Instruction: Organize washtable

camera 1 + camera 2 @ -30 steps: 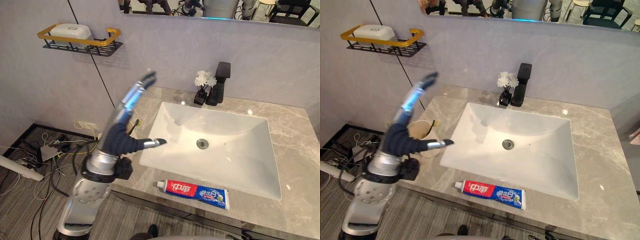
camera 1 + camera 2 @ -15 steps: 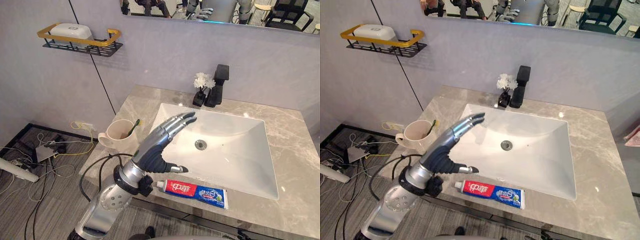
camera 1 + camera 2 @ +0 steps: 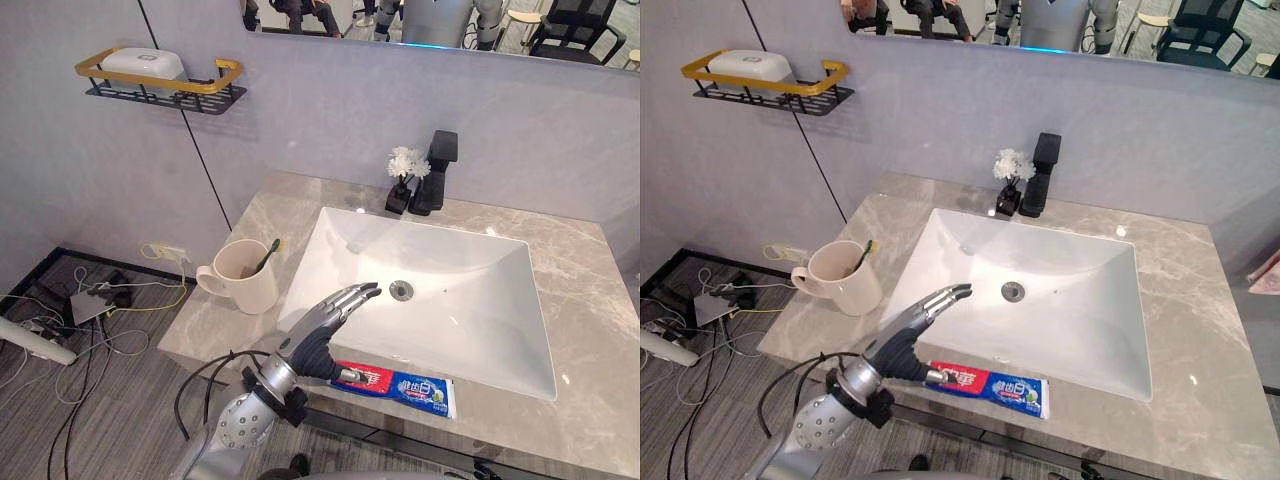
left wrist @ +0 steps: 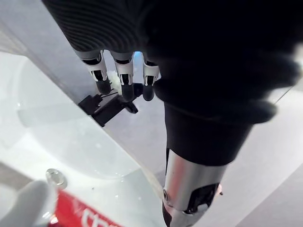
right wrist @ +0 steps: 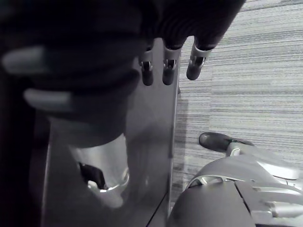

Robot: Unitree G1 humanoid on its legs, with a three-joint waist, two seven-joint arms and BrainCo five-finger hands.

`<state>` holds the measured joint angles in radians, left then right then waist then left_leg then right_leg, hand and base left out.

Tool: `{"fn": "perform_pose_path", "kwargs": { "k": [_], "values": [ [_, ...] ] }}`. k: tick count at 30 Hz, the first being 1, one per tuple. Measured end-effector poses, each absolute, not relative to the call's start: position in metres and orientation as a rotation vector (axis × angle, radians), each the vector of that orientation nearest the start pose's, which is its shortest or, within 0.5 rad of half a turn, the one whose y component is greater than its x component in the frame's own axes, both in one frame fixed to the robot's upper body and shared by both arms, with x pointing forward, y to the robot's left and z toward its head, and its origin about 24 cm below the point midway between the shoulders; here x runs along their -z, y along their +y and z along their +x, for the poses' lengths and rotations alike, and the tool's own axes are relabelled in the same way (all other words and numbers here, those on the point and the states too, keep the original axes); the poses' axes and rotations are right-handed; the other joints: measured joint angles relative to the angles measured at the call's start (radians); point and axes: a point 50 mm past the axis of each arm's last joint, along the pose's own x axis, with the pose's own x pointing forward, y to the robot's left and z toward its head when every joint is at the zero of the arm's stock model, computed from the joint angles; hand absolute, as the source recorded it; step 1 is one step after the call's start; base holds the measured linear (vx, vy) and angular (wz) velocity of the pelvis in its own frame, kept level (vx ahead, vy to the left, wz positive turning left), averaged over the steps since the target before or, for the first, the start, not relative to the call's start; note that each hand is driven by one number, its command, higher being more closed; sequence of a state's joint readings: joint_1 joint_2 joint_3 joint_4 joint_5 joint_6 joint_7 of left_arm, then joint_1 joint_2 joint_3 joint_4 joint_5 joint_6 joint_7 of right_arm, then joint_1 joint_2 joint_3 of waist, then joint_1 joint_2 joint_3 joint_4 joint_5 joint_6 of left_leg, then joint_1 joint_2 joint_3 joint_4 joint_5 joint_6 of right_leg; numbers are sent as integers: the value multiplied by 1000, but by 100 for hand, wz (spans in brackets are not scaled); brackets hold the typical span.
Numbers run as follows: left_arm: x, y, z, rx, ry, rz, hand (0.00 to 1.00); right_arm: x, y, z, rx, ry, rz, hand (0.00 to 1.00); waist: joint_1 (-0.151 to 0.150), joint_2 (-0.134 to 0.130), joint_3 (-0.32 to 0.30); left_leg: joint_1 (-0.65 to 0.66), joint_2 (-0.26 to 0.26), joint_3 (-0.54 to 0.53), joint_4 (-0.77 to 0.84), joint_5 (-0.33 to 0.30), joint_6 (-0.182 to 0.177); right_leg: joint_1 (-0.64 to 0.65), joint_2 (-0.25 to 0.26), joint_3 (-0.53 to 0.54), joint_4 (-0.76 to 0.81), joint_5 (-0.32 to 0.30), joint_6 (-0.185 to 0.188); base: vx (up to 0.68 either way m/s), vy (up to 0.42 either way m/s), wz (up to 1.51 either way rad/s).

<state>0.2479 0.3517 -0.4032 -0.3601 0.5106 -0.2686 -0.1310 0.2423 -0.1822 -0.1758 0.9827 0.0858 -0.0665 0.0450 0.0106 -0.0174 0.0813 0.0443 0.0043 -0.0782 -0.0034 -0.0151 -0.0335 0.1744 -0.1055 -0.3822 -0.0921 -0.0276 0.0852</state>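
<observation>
What matters for my next move is how the toothpaste tube (image 3: 398, 383) lies against my left robot hand (image 3: 318, 340). The tube sits flat in the lower middle of the left eye view, on the narrow strip of worktop (image 3: 590, 330) between the front rim of the washbasin (image 3: 470, 300) and the worktop's front edge. Its long axis runs left to right along that edge, with the capped end pointing left, toward my palm. The hand comes in from the lower left and sits right at that capped end. It is spread wide and holds nothing. Its fingers (image 3: 352, 297) are stretched straight over the basin's front left corner and aim up and right toward the drain (image 3: 401, 289). The thumb (image 4: 189, 189) is dropped beside the red end of the tube, and I cannot tell whether it touches. The fingers therefore point across the tube rather than along it, and I judge the hand must turn or drop before it can close round the tube. My right robot hand (image 5: 165, 66) hangs slack and empty over the floor (image 5: 246, 71) in its wrist view, well away, so the left is plainly the nearer one. The mug (image 3: 246, 283) holding the toothbrush (image 3: 265, 255) stands at centre left, beyond the wrist.
</observation>
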Motion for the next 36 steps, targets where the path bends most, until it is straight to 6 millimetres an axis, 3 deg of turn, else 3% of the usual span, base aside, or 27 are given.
{"fn": "perform_pose_path", "kwargs": {
  "k": [11,18,36],
  "values": [
    [-60,96,165,627,-311,697,0,154,-247,49,306,1108,0,0,-10,11,5,16,-5,-4,-32,22,3,6,-3,-3,-6,7,3,-1,1,1],
    [-52,95,166,628,-283,730,0,153,-247,55,300,1093,-3,0,-26,32,11,24,-2,-3,-33,22,3,11,0,-1,-7,7,3,-5,1,0],
    [-43,97,170,561,-246,785,0,153,-244,57,286,1088,-10,0,-29,37,10,41,1,21,-49,21,3,9,0,25,-7,8,3,1,5,-3]
  ]
}}
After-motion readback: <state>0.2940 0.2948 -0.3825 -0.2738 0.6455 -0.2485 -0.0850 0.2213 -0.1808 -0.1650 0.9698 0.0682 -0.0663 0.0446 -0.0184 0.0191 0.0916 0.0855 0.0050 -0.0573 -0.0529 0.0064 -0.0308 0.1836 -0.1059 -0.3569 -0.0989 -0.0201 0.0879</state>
